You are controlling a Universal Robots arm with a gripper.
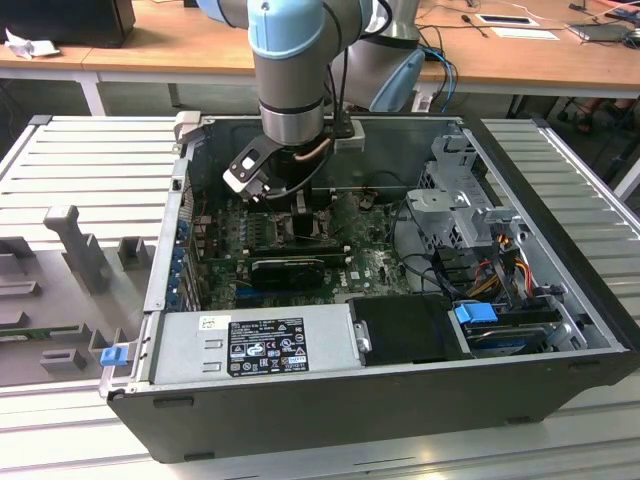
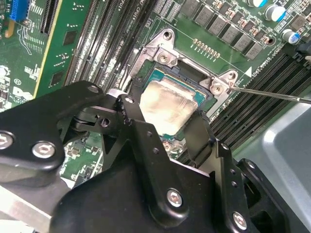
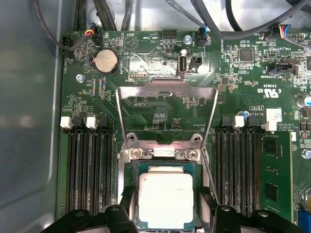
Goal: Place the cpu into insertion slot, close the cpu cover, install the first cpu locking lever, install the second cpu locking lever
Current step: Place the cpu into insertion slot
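Note:
The cpu (image 3: 165, 196), a flat square chip with a dull silver top, lies low in the insertion slot (image 3: 146, 154), whose silver rim borders it. My gripper (image 3: 165, 194) straddles it, a black finger (image 3: 127, 200) beside each of two opposite edges. The second wrist view shows the same: cpu (image 2: 167, 103) between the fingers (image 2: 200, 132), over the slot (image 2: 165, 57). The cpu cover (image 3: 167, 89) stands swung up behind the slot. A thin locking lever (image 2: 272, 93) sticks out sideways, unlatched. In the exterior view my gripper (image 1: 285, 205) reaches down into the computer case.
Long black memory slots (image 3: 87, 165) run on both sides of the socket. A coin battery (image 3: 106, 61) and cables lie beyond the cover. The case holds a power supply (image 1: 260, 340), a drive cage (image 1: 460, 200) and loose wiring (image 1: 500, 270). Case walls (image 1: 400, 400) enclose the board.

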